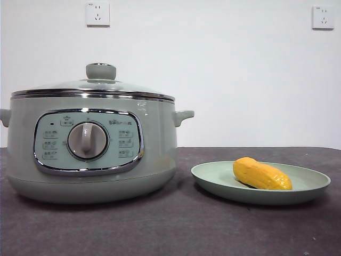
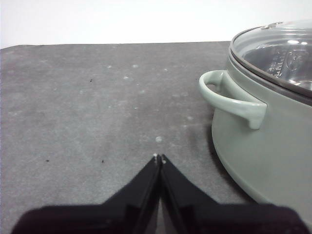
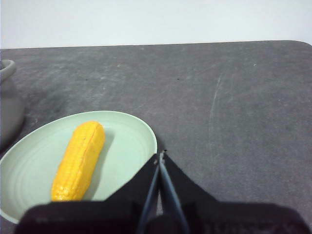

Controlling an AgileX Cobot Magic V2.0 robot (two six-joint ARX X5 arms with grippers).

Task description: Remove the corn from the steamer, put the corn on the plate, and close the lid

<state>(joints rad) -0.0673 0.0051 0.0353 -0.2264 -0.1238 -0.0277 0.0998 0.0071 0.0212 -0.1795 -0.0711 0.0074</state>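
Note:
The yellow corn (image 1: pixel 261 174) (image 3: pixel 79 160) lies on the pale green plate (image 1: pixel 213 175) (image 3: pixel 131 141) at the right of the table. At the left stands the sage-green steamer (image 1: pixel 154 154) (image 2: pixel 273 161), and the glass lid (image 1: pixel 96 85) (image 2: pixel 282 53) sits closed on its chrome rim. My left gripper (image 2: pixel 159 157) is shut and empty, above the bare table beside the steamer's side handle (image 2: pixel 229 97). Shut and empty too, my right gripper (image 3: pixel 160 155) hovers over the near rim of the plate, beside the corn. Neither arm shows in the front view.
The dark grey table (image 1: pixel 176 224) stretches around both things. A white wall with two sockets (image 1: pixel 98 13) (image 1: pixel 323 17) stands behind. In the right wrist view the steamer's edge (image 3: pixel 9 107) shows close to the plate.

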